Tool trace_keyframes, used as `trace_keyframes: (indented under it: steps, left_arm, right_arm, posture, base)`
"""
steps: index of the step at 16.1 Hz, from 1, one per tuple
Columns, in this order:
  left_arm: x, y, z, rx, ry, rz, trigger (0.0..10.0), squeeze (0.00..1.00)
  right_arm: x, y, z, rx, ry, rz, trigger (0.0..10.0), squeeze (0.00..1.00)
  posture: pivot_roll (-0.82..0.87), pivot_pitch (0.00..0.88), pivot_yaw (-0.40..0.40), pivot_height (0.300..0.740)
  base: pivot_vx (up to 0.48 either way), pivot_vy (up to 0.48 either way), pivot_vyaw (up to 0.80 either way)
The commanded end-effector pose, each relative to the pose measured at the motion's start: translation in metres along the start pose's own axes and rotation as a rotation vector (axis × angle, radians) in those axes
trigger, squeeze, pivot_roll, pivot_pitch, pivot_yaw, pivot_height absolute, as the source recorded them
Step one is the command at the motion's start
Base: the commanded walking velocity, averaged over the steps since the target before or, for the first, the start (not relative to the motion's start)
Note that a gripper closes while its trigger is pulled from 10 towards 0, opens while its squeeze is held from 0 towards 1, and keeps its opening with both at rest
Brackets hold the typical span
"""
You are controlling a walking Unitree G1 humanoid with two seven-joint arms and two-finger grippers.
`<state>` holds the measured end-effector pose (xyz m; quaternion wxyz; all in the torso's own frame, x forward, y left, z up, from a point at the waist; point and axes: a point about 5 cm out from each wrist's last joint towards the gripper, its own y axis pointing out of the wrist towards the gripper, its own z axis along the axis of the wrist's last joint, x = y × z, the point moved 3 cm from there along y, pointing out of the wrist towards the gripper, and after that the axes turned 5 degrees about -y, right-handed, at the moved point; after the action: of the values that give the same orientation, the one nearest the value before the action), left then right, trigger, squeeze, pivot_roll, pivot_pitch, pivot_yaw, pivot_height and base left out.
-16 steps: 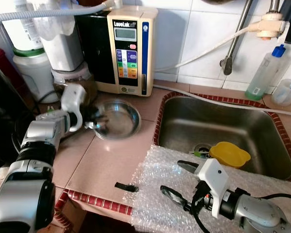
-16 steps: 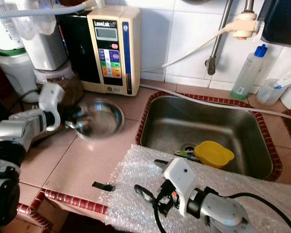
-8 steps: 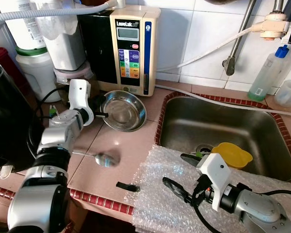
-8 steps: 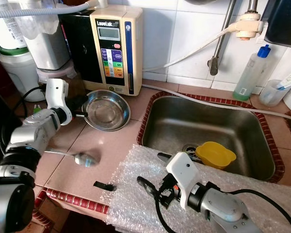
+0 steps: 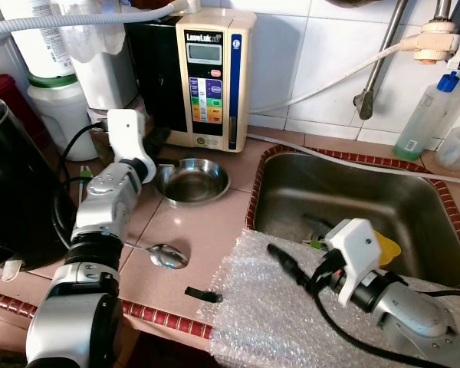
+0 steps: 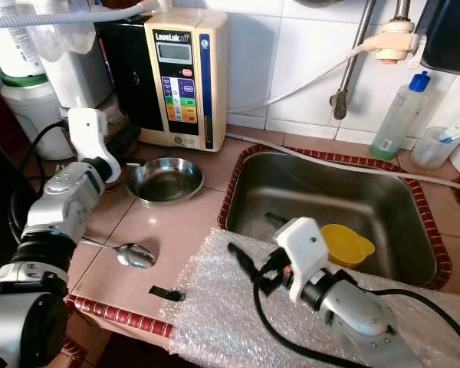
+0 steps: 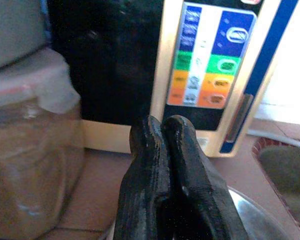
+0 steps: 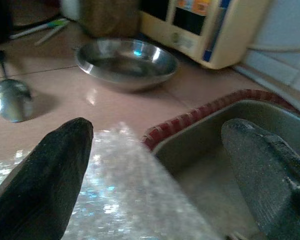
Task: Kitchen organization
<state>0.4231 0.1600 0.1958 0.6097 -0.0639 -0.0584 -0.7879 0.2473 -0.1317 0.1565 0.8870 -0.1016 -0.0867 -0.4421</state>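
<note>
Left claw (image 7: 162, 131): fingers pressed together, empty, above steel bowl (image 5: 192, 180). Right claw (image 8: 155, 165): spread wide over bubble wrap (image 5: 276, 322).

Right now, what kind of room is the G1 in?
A home kitchen, most likely: a steel sink sunk into a tiled counter, a countertop water ionizer against the wall tiles, and a steel bowl and spoon.

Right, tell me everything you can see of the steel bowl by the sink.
The steel bowl is round, shallow and shiny, apparently stainless steel, with a rolled rim. It sits upright and empty on the pink tiled counter, in front of the cream water machine and beside the sink. The left gripper, fingers shut, sits at its rim on the robot's left; contact cannot be confirmed. A spoon lies apart, nearer the robot.
</note>
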Motion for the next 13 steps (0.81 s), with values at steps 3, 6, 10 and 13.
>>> trace_keyframes:
  steps: [3,6,10,13]
  left_arm:
    - [-0.007,-0.001,-0.015,-0.120,0.083,0.006,10.0,1.00]
    - [-0.018,-0.001,-0.015,-0.152,0.067,0.054,10.0,1.00]
    - [-0.040,-0.005,-0.015,-0.185,0.072,0.173,10.0,1.00]
    - [-0.047,-0.009,-0.029,-0.260,0.090,0.219,10.0,1.00]
  right_arm:
    - [0.006,-0.001,0.000,0.001,-0.013,-0.026,10.0,0.00]
    - [0.006,0.002,0.001,0.009,-0.016,-0.028,10.0,0.00]
    - [0.004,0.001,0.001,0.013,-0.017,-0.026,10.0,0.00]
    - [0.001,0.002,0.001,0.012,-0.013,-0.015,10.0,0.00]
  posture:
    - [0.05,0.021,0.043,0.740]
    - [0.05,0.017,0.045,0.740]
    - [0.05,0.017,0.046,0.740]
    - [0.05,0.017,0.048,0.740]
  base:
    - [0.000,0.000,0.00]
    - [0.000,0.000,0.00]
    - [0.000,0.000,0.00]
    - [0.000,0.000,0.00]
